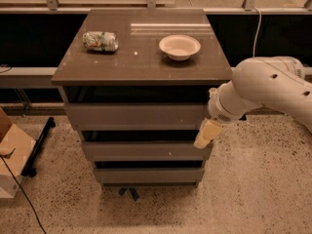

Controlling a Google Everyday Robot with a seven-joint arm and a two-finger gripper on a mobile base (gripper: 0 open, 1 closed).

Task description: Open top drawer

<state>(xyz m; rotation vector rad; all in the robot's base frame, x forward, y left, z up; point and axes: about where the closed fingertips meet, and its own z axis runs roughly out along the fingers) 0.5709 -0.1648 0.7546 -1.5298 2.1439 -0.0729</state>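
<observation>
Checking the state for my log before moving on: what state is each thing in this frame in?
top drawer: looks shut, no inside showing.
middle drawer: looks shut.
bottom drawer: looks shut.
can: lying on its side on the cabinet top.
bowl: upright, empty.
gripper: by the top drawer's lower right corner.

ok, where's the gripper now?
Right of centre in the camera view: the cream-coloured gripper sits at the lower right corner of the wide grey-brown top drawer.
</observation>
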